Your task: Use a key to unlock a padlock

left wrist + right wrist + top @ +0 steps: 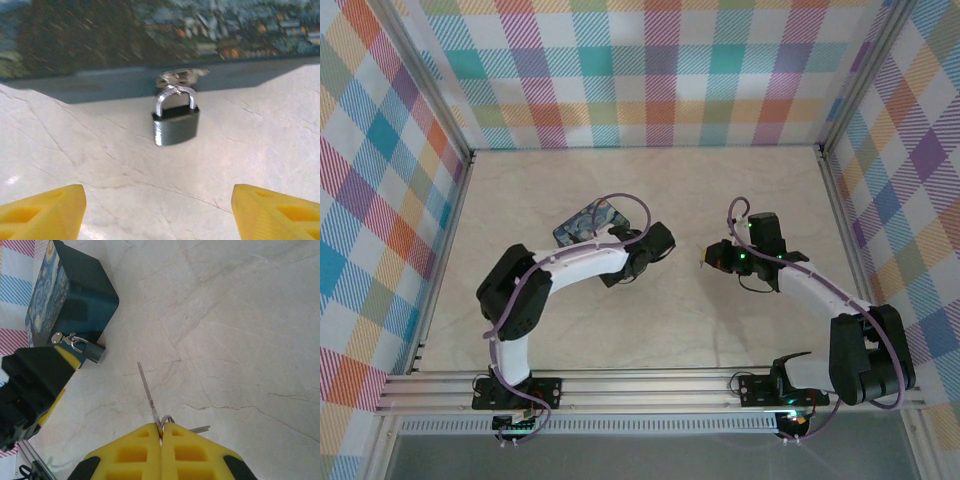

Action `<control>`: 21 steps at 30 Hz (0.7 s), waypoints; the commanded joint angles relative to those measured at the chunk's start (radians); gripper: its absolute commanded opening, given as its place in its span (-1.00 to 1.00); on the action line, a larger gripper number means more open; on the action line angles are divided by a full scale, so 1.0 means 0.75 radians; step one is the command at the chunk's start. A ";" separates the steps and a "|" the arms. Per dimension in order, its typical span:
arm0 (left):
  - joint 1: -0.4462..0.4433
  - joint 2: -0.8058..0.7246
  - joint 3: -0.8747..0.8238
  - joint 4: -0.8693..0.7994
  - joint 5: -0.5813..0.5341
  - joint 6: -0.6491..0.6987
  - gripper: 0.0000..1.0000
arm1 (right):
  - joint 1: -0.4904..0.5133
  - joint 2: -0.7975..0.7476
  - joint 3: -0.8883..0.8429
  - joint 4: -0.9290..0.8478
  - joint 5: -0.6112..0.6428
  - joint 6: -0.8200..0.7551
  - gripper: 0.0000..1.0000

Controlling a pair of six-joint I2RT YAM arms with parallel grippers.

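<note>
Pinching the key [148, 390] in the shut right gripper [161, 432] (head hidden); left gripper [157, 197] wide, empty, tips in view, facing padlock [175, 126].

Soft, even, bright light falls on the pale table [720, 200]; in the top view the arms [570, 265] cast only faint shadows. From the left wrist, the box [150, 35] is dark and blurred, with a plain grey-blue side wall, while the padlock [175, 127] is fairly sharp, its shackle [174, 96] glinting. From the right wrist, the key [146, 385] looks crisp.
</note>
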 commanded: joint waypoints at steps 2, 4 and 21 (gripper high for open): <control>0.004 0.118 0.117 -0.066 -0.007 -0.045 0.55 | -0.005 -0.030 0.006 -0.019 -0.030 -0.027 -1.00; 0.010 0.163 0.169 -0.105 -0.039 -0.066 0.52 | -0.005 -0.037 0.006 -0.019 -0.032 -0.025 -1.00; 0.071 0.302 0.285 -0.207 -0.102 -0.061 0.43 | -0.005 -0.035 -0.007 -0.005 -0.021 -0.029 -1.00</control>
